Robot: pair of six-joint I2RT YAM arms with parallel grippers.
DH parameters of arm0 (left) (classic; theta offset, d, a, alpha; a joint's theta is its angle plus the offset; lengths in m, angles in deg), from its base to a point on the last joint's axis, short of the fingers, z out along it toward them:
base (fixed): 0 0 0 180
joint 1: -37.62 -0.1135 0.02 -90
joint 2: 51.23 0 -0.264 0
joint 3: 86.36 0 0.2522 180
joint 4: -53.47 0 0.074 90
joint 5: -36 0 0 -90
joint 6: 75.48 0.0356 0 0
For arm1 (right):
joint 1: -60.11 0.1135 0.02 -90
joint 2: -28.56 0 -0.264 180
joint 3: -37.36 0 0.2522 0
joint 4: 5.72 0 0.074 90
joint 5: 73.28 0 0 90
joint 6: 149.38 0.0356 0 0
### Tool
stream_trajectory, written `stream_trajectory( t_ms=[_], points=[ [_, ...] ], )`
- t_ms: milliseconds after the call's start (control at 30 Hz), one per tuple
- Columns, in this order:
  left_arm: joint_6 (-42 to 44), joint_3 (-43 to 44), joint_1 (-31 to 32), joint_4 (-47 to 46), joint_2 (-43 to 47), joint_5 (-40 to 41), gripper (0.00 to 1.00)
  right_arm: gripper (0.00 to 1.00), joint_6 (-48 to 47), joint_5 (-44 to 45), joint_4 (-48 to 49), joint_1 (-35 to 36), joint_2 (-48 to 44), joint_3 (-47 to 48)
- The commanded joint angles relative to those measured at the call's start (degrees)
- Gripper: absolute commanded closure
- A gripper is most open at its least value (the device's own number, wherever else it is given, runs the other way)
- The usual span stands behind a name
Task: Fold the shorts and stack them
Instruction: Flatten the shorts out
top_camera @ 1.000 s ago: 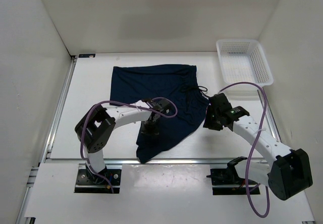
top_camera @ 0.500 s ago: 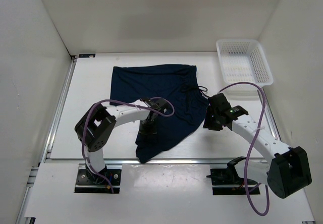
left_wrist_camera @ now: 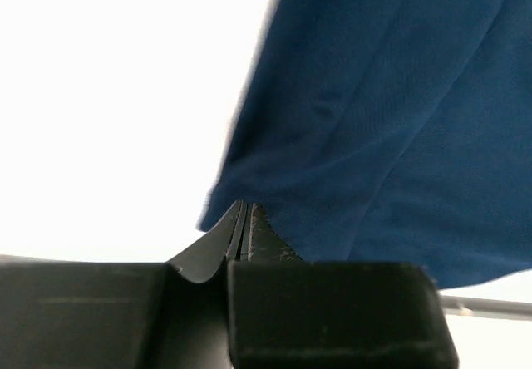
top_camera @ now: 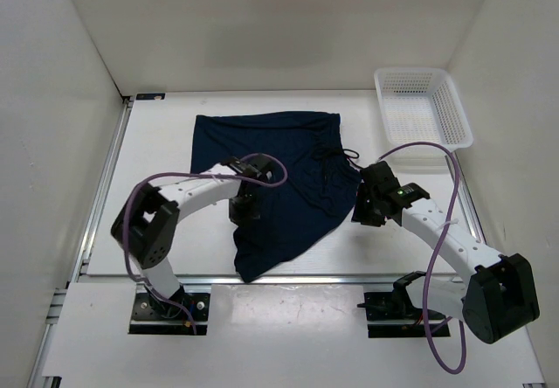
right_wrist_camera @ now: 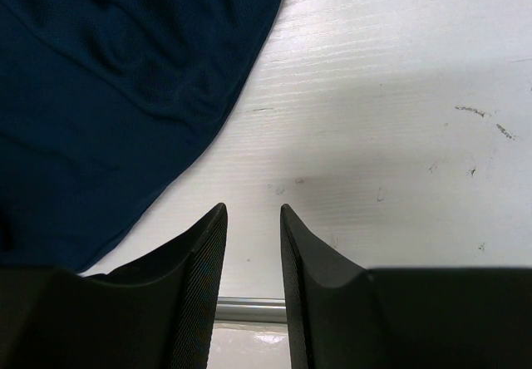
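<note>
Navy shorts lay spread near the middle of the white worktop, with the gathered waistband toward the right edge and the drawstring trailing just off the cloth on that side. One leg pointed to the far left. The other ran down toward the near edge, its tip close to the metal rail there. The left gripper sat at the left border of this near leg. In the wrist view its fingers were pressed together on the fabric's edge, and the cloth was not drawn into a peak at the tips. Whether that edge was off the worktop could not be told. The right gripper was low beside the right border of the shorts, near the waistband end, apart from the cloth. Its jaws stood a narrow gap apart and gripped nothing. The wrist view showed bare worktop between the fingers, with navy cloth off to their left. These tips were not touching the worktop. A white mesh basket stood in the far right corner, well apart from the shorts. A purple cable looped along the left arm.
</note>
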Motion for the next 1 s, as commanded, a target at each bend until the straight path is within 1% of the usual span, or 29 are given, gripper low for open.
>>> stream_trajectory(
  t_ms=[0, 133, 167, 233, 267, 333, 367, 467, 500, 567, 600, 633, 667, 700, 767, 833, 867, 933, 967],
  points=[
    [3.01, 0.91, -3.89, 0.97, 8.24, 0.44, 0.90, 0.63, -0.70, 0.65, -0.34, -0.11, 0.01, 2.66],
    [6.26, 2.06, -10.13, 1.59, 9.40, -0.70, 0.90, 0.63, -0.70, 0.65, -0.34, -0.11, 0.53, 2.66],
    [7.57, 2.66, -13.01, 1.59, 8.87, -0.71, 0.90, 0.63, -0.70, 0.65, -0.34, -0.11, 0.53, 2.66],
    [8.12, 3.46, -15.93, 1.59, 6.69, -0.09, 0.90, 0.64, -0.70, 0.65, -0.34, -0.11, 0.53, 2.66],
    [8.90, 4.33, -18.81, 1.06, 5.71, -0.09, 0.90, 0.64, -0.70, 0.65, -0.34, -0.11, 0.53, 2.66],
    [10.22, 6.35, -20.77, 1.06, 3.96, -0.62, 0.90, 0.64, -0.70, 0.12, -0.34, -0.11, 0.53, 2.66],
    [10.75, 7.15, -20.77, 1.06, 3.43, -0.62, 0.90, 0.64, -0.70, 0.12, -0.34, -0.11, 0.53, 2.66],
    [11.81, 10.14, -17.97, 2.72, 3.94, -1.14, 0.90, 0.64, -0.70, 0.65, -0.96, -0.11, -0.78, 1.95],
    [11.81, 10.75, -15.53, 3.34, 3.95, -1.15, 0.90, 0.64, -0.70, 0.65, -0.96, -0.11, -1.48, 1.35],
    [11.81, 10.23, -13.05, 3.34, 3.95, -2.37, 0.78, 0.64, -0.70, 1.17, -0.44, -0.11, -1.49, 0.81],
    [11.81, 9.62, -10.69, 3.34, 3.95, -2.38, 0.73, 0.64, -0.70, 0.65, -0.43, -0.11, -0.88, 0.81],
    [10.50, 7.70, -9.62, 3.34, 3.95, -2.38, 0.68, 0.64, -0.70, 0.65, 0.18, -0.11, -0.09, 0.81],
    [9.97, 6.46, -8.66, 3.34, 3.95, -2.38, 0.54, 0.64, -0.70, 0.65, 0.18, -0.11, 0.44, 0.81],
    [9.44, 5.14, -7.69, 2.47, 3.95, -2.99, 0.46, 0.64, -0.70, 0.04, 0.79, -0.11, 1.14, 0.81],
    [8.82, 0.84, -5.14, -0.69, 3.95, -5.61, 0.37, 0.64, -0.70, 0.03, 0.80, -0.11, 1.67, 1.33],
    [8.30, -1.01, -2.51, -1.58, 2.72, -6.34, 0.34, 0.64, -0.70, 0.03, 0.80, -0.11, 1.68, 1.34],
    [7.51, -1.54, -1.71, -2.10, 2.02, -4.77, 0.34, 0.64, -0.70, 0.03, 0.80, -0.11, 2.20, 1.34],
    [6.89, -2.08, -0.22, -2.10, 0.09, -4.14, 0.34, 0.64, -1.23, 0.03, 0.80, -0.11, 2.20, 1.87],
    [6.28, -2.08, -0.21, -2.10, 0.08, -3.35, 0.35, 0.64, -1.23, -0.49, 0.80, -0.11, 2.20, 1.87]
  ],
)
